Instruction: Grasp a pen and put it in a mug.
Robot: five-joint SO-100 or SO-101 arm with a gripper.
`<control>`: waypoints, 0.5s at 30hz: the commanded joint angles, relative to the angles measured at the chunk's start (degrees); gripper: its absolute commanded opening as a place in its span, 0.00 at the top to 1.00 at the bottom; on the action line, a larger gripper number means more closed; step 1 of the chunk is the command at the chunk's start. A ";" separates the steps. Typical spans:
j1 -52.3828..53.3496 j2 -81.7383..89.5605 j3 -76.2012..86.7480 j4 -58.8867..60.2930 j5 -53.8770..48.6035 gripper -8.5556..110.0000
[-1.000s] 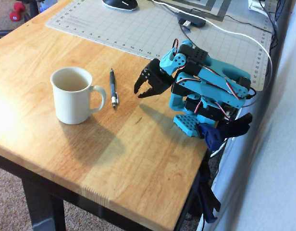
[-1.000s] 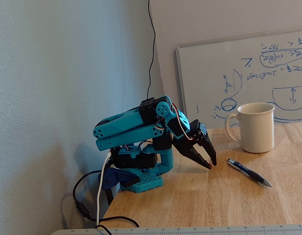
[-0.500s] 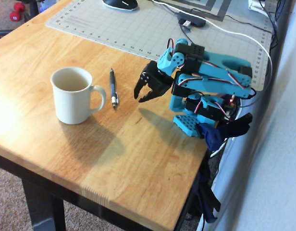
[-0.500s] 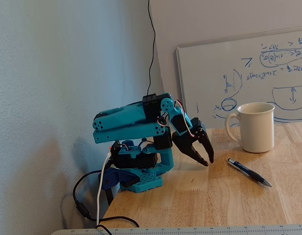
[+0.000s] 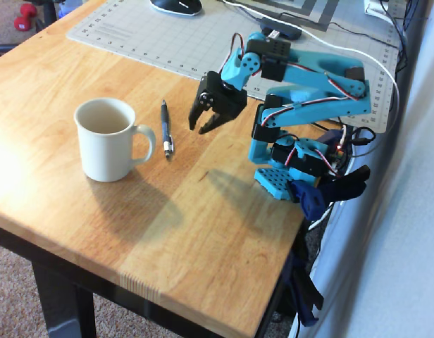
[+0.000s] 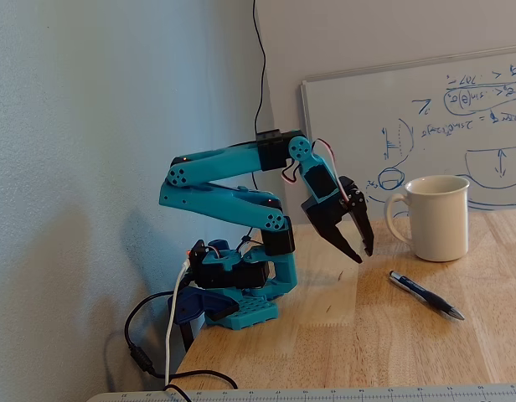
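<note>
Black and empty, the gripper [image 5: 205, 125] hangs above the wooden table [image 5: 203, 232] with its 2 fingers spread apart and pointing down; in the fixed view the gripper [image 6: 360, 249] shows the same gap between its tips, clear of the tabletop.

Just to its left in the overhead view lies the pen [image 5: 165, 128], flat on the wood, dark blue with a silver tip at its near end. It is untouched, apart from the fingers. In the fixed view the pen [image 6: 425, 295] rests to the right of the gripper and in front of the mug, its tip pointing toward the lower right.

Left of the pen in the overhead view stands the mug [image 5: 108, 139], upright, cream-white, its loop handle turned toward the pen and near it without touching. Its inside looks empty. The fixed view shows the mug [image 6: 436, 217] upright with its handle facing the gripper.

Behind these, the blue arm [image 5: 308, 88] folds back over its base [image 5: 287, 172] at the table's right edge in the overhead view. A grey cutting mat [image 5: 153, 39] covers the far part of the table. In the fixed view a whiteboard [image 6: 392, 126] with blue marks leans against the wall behind the mug.
</note>
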 commanded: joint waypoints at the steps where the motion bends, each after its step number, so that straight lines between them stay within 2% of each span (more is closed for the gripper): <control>1: 4.39 -5.45 -8.26 -1.14 -7.29 0.82; 6: 8.88 -15.38 -14.15 -1.23 -9.32 0.78; 15: 8.44 -35.33 -24.70 -7.73 -9.49 0.78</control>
